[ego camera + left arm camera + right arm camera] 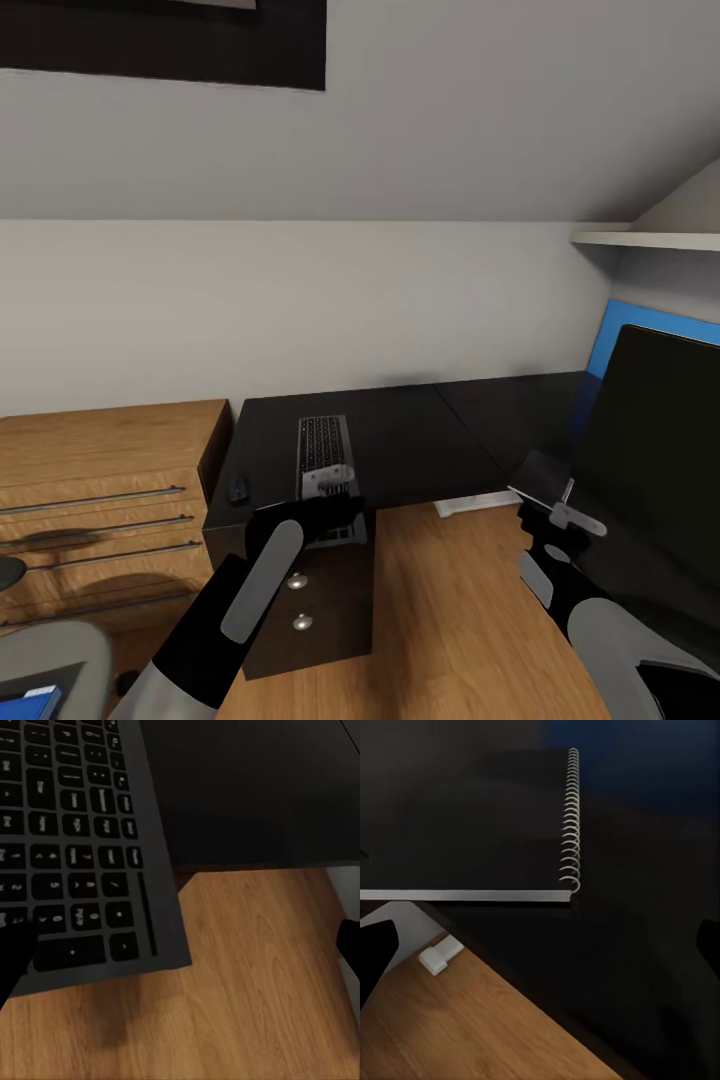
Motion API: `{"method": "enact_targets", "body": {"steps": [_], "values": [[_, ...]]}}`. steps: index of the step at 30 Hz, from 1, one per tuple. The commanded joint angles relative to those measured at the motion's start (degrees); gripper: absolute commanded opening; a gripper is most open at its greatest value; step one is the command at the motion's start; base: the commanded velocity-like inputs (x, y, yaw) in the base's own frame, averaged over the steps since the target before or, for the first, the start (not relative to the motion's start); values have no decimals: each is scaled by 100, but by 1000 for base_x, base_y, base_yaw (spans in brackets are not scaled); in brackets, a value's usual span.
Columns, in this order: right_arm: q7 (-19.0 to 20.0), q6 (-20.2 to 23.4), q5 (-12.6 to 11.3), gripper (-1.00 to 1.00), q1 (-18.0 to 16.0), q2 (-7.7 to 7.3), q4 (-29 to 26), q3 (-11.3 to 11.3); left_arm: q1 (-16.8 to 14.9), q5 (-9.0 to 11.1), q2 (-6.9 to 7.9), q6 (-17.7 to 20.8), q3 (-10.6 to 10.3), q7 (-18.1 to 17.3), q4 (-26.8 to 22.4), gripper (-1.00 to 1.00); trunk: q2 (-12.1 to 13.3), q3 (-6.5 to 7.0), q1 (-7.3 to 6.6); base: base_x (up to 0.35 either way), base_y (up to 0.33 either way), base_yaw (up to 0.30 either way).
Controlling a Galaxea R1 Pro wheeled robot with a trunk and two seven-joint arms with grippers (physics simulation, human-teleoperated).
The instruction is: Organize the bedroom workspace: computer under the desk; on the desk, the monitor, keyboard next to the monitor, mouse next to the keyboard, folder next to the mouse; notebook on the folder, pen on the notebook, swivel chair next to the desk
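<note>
The slim silver-grey keyboard point(326, 470) overhangs the near edge of the matte black table point(420, 440), pinched at its near end by the left pincer point(335, 515); released there, it could tip to the floor. The right pincer point(560, 515) is open above the dark grey spiral notebook point(465, 825), which might slip.

Both arms wore glossy black shells with light grey panels: the left arm point(240, 610) carried a long rounded grey strip, the right arm point(590, 620) a grey oval and a large grey cuff. The fingers point(13, 960) looked plain black, possibly rubbery; blur hid details.
</note>
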Motion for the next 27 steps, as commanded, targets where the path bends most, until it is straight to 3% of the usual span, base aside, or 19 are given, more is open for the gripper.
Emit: {"method": "enact_targets", "body": {"steps": [1, 11, 18, 27], "values": [[-11, -37, -61, 100, -4, -1, 3, 9, -5, 60, 0, 2, -5, 58, 7, 100, -3, -6, 0, 0, 0, 0], [-110, -49, -71, 100, -5, -1, 0, -33, -5, 60, 0, -6, -5, 53, 72, 100, -3, -6, 0, 0, 0, 0], [-179, -64, -65, 100, -5, -1, -6, -237, -5, 60, 3, -12, -5, 53, 83, 100, -3, -6, 0, 0, 0, 0], [-185, -68, -69, 100, -5, -1, -6, -259, -5, 57, 0, -11, -5, 55, 105, 100, -3, -6, 0, 48, 0, 0]]}}
